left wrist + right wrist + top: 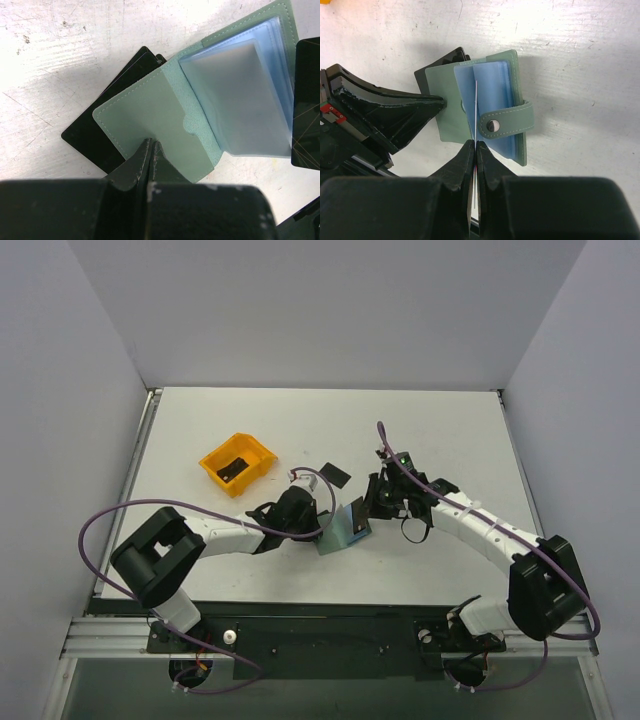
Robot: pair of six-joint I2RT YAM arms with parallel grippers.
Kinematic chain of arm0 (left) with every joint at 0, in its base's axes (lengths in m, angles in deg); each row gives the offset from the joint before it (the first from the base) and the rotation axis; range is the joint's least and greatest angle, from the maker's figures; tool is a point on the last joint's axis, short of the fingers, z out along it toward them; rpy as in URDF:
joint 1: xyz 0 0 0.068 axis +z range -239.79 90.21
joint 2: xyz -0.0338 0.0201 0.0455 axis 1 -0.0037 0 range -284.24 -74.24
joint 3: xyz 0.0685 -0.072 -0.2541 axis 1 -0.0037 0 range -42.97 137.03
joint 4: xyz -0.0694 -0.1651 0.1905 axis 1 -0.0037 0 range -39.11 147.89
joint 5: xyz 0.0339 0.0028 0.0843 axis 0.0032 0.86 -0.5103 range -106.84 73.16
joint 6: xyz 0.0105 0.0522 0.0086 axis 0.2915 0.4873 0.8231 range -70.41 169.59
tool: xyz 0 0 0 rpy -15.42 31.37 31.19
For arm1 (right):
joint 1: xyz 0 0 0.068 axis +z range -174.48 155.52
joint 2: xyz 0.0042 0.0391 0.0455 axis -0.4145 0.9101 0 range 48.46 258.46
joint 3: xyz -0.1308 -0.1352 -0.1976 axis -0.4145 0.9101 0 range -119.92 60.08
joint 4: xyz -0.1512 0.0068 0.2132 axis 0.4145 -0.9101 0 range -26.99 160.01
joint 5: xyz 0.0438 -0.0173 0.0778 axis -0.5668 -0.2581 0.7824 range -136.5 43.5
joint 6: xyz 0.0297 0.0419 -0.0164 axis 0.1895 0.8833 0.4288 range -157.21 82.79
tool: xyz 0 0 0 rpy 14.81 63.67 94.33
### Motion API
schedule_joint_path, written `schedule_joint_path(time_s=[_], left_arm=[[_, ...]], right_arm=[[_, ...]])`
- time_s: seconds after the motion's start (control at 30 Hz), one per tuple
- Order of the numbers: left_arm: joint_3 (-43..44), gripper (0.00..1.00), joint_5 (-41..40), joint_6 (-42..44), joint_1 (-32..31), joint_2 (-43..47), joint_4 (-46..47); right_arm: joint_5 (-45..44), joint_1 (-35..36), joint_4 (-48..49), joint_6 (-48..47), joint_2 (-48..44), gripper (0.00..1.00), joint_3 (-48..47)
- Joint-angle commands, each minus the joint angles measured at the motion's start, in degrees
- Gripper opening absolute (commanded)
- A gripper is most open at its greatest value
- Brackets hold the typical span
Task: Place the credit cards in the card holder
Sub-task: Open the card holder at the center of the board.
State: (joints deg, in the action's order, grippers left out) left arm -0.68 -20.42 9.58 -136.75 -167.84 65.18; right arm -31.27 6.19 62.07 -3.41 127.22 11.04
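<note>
Overhead, the card holder is sitting open well inside the table edges. Left wrist: left gripper jaws are pressing shut on top of its cover, black cards lying underneath. Right wrist: right gripper jaws are pinching a credit card edge-on over blue sleeves.

Place: robotics lab, a boxed-in bench cell.
Walls: plain grey panels boxing in three sides.
Bench: white table, scuffed and scratched up close (wrist views).
Mounting: left arm, right arm bolted to an aluminium rail at the near edge.
Wiring: purple cables looping loose off both arms.
</note>
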Motion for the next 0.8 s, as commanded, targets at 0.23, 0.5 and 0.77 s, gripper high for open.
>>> schedule_joint_path(time_s=[0.23, 0.5, 0.77], left_arm=[[1.6, 0.0, 0.7, 0.7, 0.2, -0.8, 0.6], [1.9, 0.0, 0.8, 0.7, 0.2, -1.2, 0.7], [1.7, 0.0, 0.8, 0.6, 0.2, -1.1, 0.7]], right_arm=[[-2.4, -0.4, -1.6, -1.6, 0.5, 0.0, 0.8], [-3.7, -0.5, -3.1, -2.8, 0.5, 0.0, 0.2], [-4.6, -0.8, -3.7, -2.8, -1.3, 0.0, 0.7]])
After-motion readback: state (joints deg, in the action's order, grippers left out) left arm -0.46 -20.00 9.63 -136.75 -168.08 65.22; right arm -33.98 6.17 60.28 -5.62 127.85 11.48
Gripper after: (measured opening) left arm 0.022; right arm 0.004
